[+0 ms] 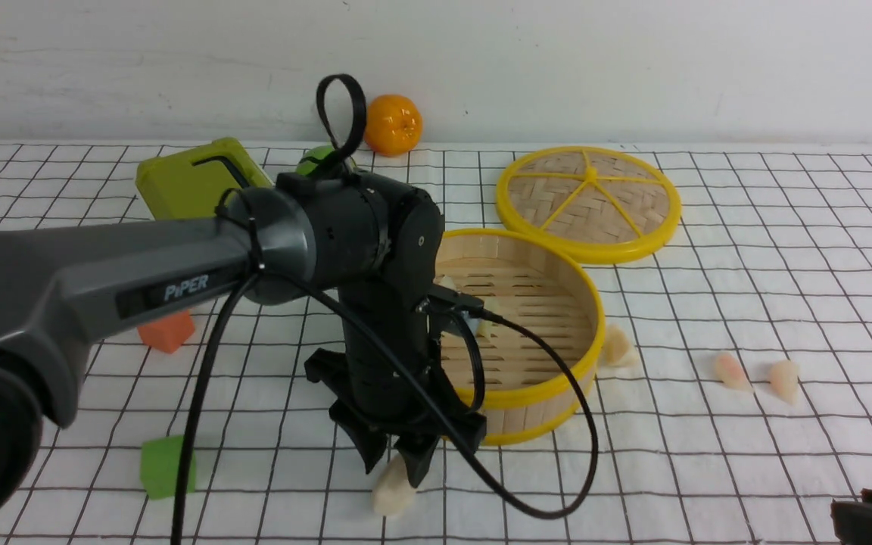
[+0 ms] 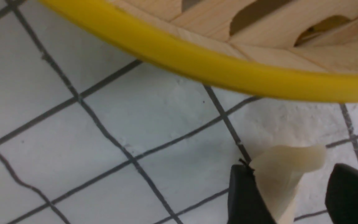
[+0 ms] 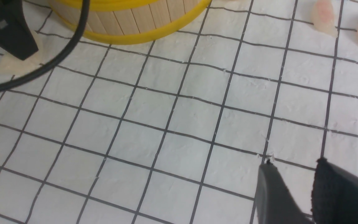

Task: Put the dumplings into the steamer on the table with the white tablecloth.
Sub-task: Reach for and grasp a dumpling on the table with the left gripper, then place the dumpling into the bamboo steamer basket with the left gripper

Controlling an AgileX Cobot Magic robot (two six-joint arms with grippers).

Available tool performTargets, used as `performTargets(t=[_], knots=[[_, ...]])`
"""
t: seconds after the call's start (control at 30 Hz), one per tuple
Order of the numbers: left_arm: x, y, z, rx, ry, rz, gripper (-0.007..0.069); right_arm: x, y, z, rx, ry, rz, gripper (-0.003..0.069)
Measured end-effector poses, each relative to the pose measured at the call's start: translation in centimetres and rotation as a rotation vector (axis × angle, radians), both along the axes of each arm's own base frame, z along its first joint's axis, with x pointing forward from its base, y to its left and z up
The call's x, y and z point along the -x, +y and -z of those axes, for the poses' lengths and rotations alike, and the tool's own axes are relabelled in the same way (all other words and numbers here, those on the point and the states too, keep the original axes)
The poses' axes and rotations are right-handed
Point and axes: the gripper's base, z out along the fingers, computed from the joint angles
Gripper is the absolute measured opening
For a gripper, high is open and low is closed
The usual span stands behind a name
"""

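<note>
Dumpling [image 1: 393,492], whitish, lies on the white tablecloth [image 1: 708,469] toward the table's [image 1: 784,227] near edge, just in front of the steamer [image 1: 557,387]. My left gripper [image 1: 394,463] stands over it with its jaws spread. In the left wrist view the piece leans against one finger [image 2: 244,199] and sits clear of the other, so I read it as unclamped. Inside the steamer I catch pale bits [image 1: 487,325], mostly hidden by the wrist [image 1: 390,250]. Another dumpling [image 1: 618,347] touches the steamer's right wall, and two pinkish ones [image 1: 731,371] [image 1: 784,381] lie side by side farther toward the right edge. My right gripper [image 3: 294,163] sits by the near right corner, fingers slightly parted and empty.
</note>
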Motion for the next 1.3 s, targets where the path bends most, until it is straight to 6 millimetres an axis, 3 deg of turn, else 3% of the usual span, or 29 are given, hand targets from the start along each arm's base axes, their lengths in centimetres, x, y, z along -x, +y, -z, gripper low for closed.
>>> performTargets(t=[0.1, 0.2, 0.43, 0.6, 0.67, 0.7, 0.73, 0.77, 0.8, 0.9, 1.0, 1.1, 1.3], knots=[[-0.1, -0.1, 0.7, -0.006, 0.009, 0.017, 0.0335, 0.0, 0.0, 0.0, 0.0, 0.001, 0.0, 0.0199], [-0.3, -0.2, 1.6, -0.011, 0.014, 0.024, 0.0238, 0.0, 0.0, 0.0, 0.003, 0.0, -0.001, 0.0199], [0.2, -0.1, 0.9, -0.006, 0.054, 0.015, 0.0235, 0.0, 0.0, 0.0, 0.003, 0.0, -0.001, 0.0202], [0.8, -0.3, -2.9, 0.056, 0.057, 0.006, 0.0235, 0.0, 0.0, 0.0, 0.003, 0.0, -0.001, 0.0206], [0.6, -1.1, -7.0, 0.175, -0.015, -0.005, 0.0235, 0.0, 0.0, 0.0, 0.003, 0.001, -0.001, 0.0209], [0.5, -1.2, -7.5, 0.19, -0.028, -0.005, 0.0235, 0.0, 0.0, 0.0, 0.003, 0.001, -0.001, 0.0209], [-0.1, -1.8, -9.8, 0.271, -0.098, -0.02, 0.0235, 0.0, 0.0, 0.0, 0.003, 0.001, -0.001, 0.0211], [-0.2, -1.9, -10.0, 0.278, -0.108, -0.022, 0.0235, 0.0, 0.0, 0.0, 0.003, 0.001, -0.001, 0.0211], [-1.1, -2.6, -11.9, 0.349, -0.184, -0.044, 0.0235, 0.0, 0.0, 0.0, 0.003, 0.001, -0.001, 0.0212], [-2.5, -3.5, -13.0, 0.397, -0.232, -0.076, 0.0235, 0.0, 0.0, 0.0, 0.003, 0.001, -0.001, 0.0215], [-4.1, -4.6, -12.3, 0.407, -0.238, -0.099, 0.0235, 0.0, 0.0, 0.0, 0.003, 0.001, -0.001, 0.0216], [-6.5, -5.9, -9.8, 0.385, -0.242, -0.149, 0.0235, 0.0, 0.0, 0.0, 0.003, 0.001, -0.001, 0.0218], [-9.1, -7.0, -5.8, 0.334, -0.261, -0.217, 0.0235, 0.0, 0.0, 0.0, 0.003, 0.001, -0.001, 0.0219]])
